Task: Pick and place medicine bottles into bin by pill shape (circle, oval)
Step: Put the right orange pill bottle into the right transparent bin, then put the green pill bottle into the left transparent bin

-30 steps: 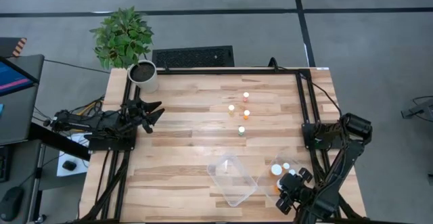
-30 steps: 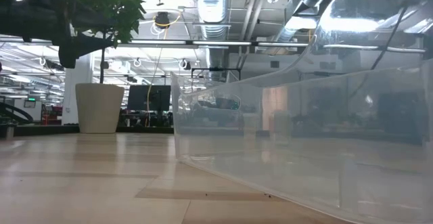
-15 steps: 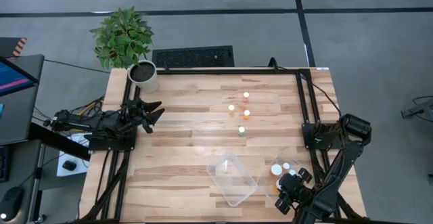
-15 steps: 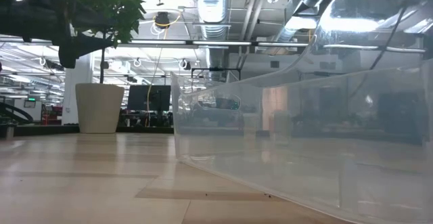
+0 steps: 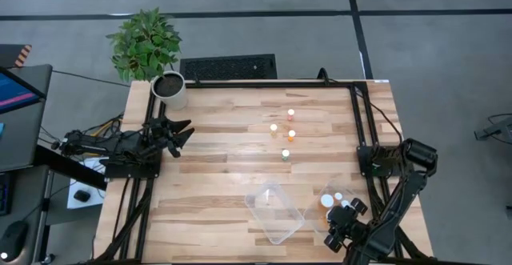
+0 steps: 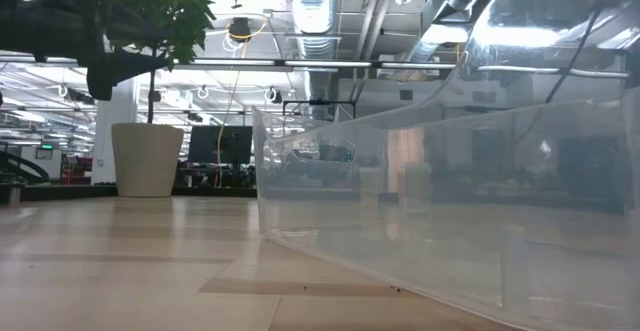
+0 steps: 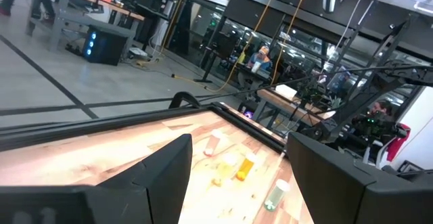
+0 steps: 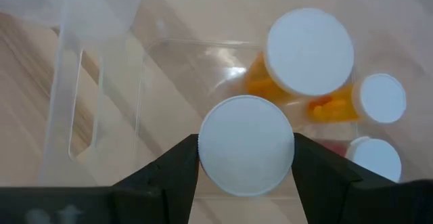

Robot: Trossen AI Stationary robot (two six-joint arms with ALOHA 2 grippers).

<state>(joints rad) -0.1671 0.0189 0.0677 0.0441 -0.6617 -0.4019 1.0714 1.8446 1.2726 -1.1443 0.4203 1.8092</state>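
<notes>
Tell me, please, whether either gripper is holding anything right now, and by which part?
The right gripper holds a bottle by the sides of its white cap, above the right bin. The left gripper is open and empty.

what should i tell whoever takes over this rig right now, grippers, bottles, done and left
Right gripper: over the right-hand clear bin, shut on a white-capped bottle and not yet let go.
Left gripper: open and holding nothing, parked at the table's left edge near the plant pot.
Done: three bottles already sit in that right-hand bin.
The other clear bin looks to have no bottles in it.
Left: four small bottles stand mid-table, to be sorted. Pill shapes cannot be read from here.
</notes>
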